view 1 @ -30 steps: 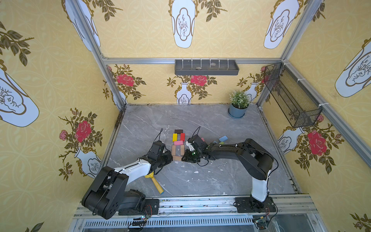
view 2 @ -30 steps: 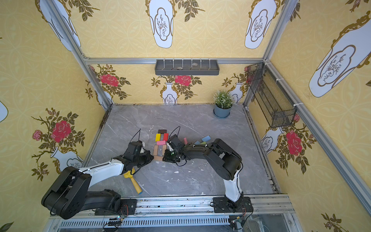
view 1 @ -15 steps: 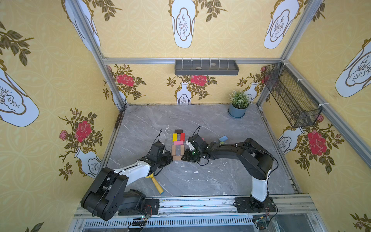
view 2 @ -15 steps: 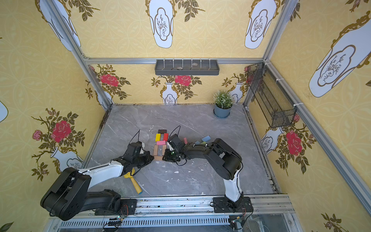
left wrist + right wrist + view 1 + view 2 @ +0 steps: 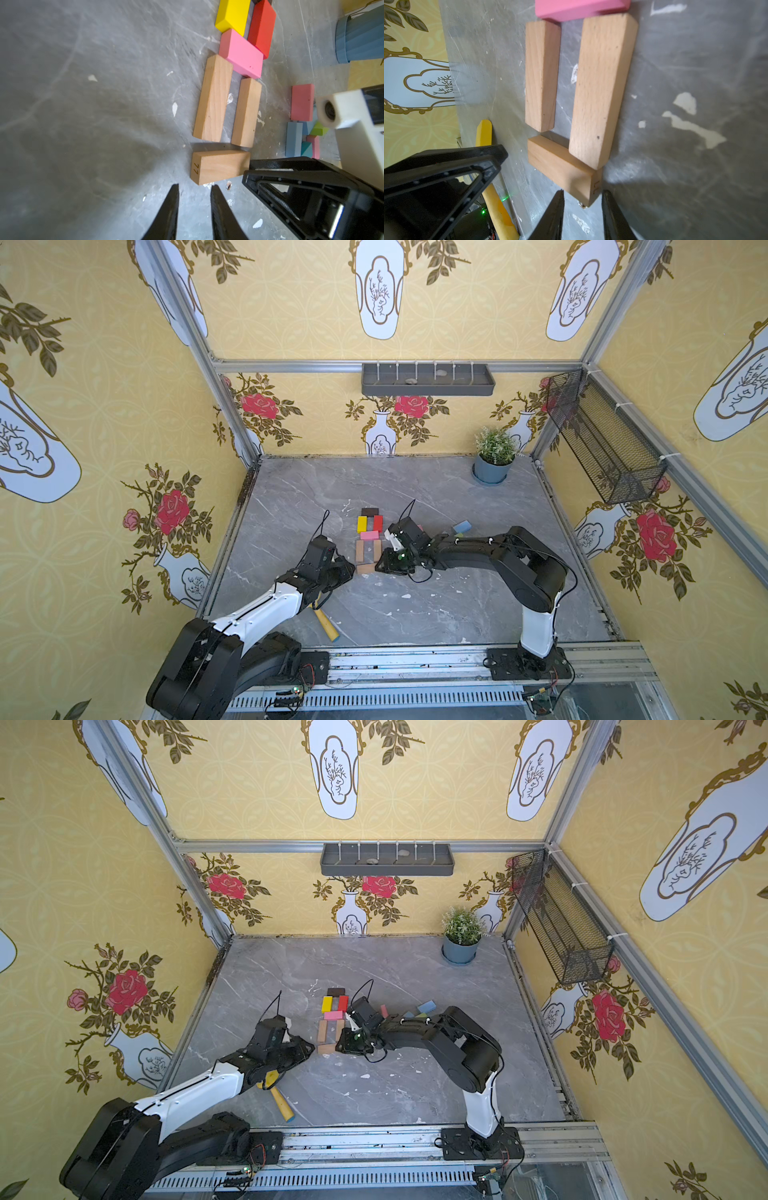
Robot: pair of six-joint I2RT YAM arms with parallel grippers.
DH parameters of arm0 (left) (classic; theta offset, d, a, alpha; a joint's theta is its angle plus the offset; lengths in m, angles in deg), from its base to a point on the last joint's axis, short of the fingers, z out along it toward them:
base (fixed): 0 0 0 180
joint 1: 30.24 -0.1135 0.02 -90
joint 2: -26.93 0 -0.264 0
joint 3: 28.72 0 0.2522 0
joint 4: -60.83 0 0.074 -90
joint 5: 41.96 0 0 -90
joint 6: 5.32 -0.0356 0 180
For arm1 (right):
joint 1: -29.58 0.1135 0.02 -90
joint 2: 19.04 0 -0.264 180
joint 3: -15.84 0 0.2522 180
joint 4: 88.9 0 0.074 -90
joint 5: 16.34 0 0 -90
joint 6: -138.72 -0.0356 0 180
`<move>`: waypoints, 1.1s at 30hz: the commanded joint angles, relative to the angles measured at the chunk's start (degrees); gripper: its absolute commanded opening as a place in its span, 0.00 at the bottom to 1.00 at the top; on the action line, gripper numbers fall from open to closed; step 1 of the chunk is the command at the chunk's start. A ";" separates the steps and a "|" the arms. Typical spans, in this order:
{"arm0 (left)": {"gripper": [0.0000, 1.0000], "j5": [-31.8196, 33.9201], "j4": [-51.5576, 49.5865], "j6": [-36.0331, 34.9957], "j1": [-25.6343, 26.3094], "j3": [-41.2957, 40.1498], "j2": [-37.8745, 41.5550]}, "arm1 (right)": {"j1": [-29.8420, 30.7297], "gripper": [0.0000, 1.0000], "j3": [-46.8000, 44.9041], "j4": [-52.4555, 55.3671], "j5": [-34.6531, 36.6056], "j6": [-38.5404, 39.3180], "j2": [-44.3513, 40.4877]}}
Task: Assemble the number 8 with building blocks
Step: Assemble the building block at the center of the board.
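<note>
Nearly done: seven building blocks [image 5: 369, 535] trace an 8; left claw [image 5: 194, 187] and right claw [image 5: 582, 192], narrowly parted, empty, flank its crooked bottom block [image 5: 220, 166].

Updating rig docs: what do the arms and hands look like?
Both arms are black at the joints with one white link each: left arm at the forearm, right arm above its base. Left hand and right hand have black tapered fingers on hollow triangular frames. A white camera housing sits on the right wrist.
</note>
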 commanded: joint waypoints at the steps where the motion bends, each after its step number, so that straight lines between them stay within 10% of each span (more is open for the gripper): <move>1: 0.35 2.16 -2.58 -0.56 -0.05 0.17 2.09 | 0.05 0.36 -0.34 -0.51 0.19 0.41 -0.69; 20: 0.76 -4.69 1.89 -0.91 0.04 -0.18 4.26 | -0.02 0.54 -1.99 -3.06 -0.58 -0.45 -2.10; 33: 0.98 -4.21 3.43 2.15 6.79 3.14 1.50 | -1.04 0.87 -7.45 6.48 18.16 8.01 -21.98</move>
